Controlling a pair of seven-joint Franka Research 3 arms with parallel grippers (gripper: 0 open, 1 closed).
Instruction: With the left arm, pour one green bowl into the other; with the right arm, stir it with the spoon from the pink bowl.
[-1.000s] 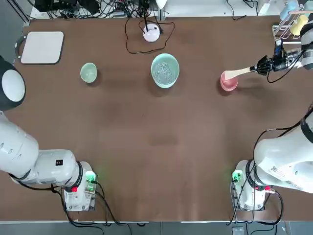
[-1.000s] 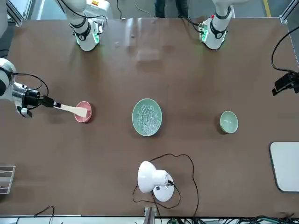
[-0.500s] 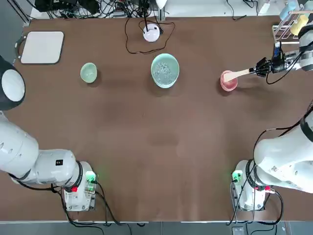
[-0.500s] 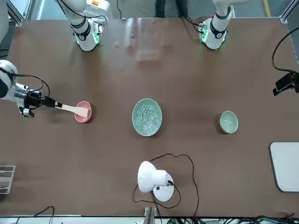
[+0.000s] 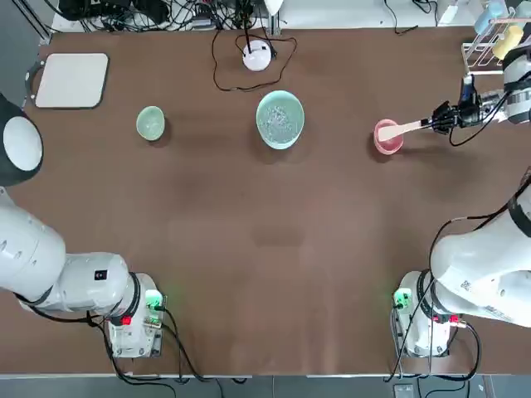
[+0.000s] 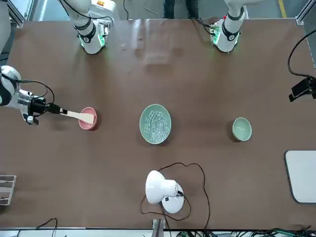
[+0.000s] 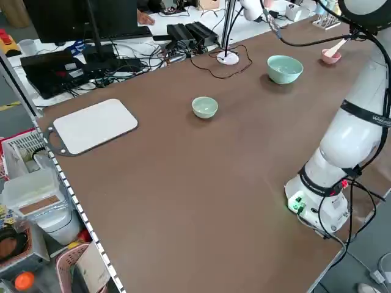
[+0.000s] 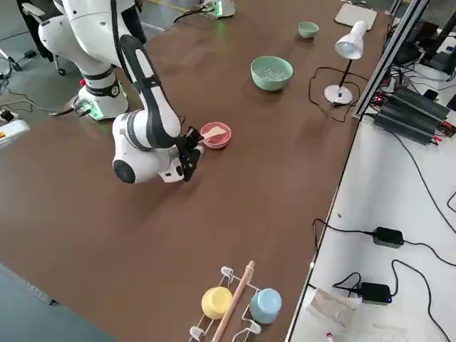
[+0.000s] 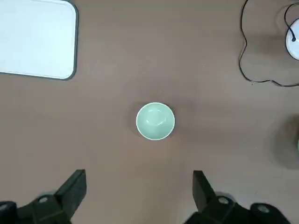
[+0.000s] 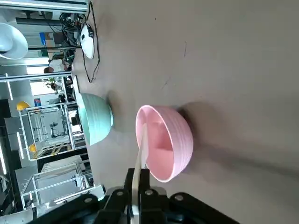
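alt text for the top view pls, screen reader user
The right hand, shut on the spoon, holds its blade in the pink bowl at the brown table's far right. Farther left stand the large green bowl with pale bits and the small green bowl, untouched.

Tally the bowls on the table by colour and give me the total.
Green: 2, the small green bowl and the large green bowl.
Pink: 1, the pink bowl, with the spoon resting in it.
Total: 3 bowls.

2 green bowls [image 5: 150,123] [image 5: 280,118], 1 pink bowl [image 5: 387,138], 1 spoon [image 5: 404,128], 1 lamp [image 5: 257,55]
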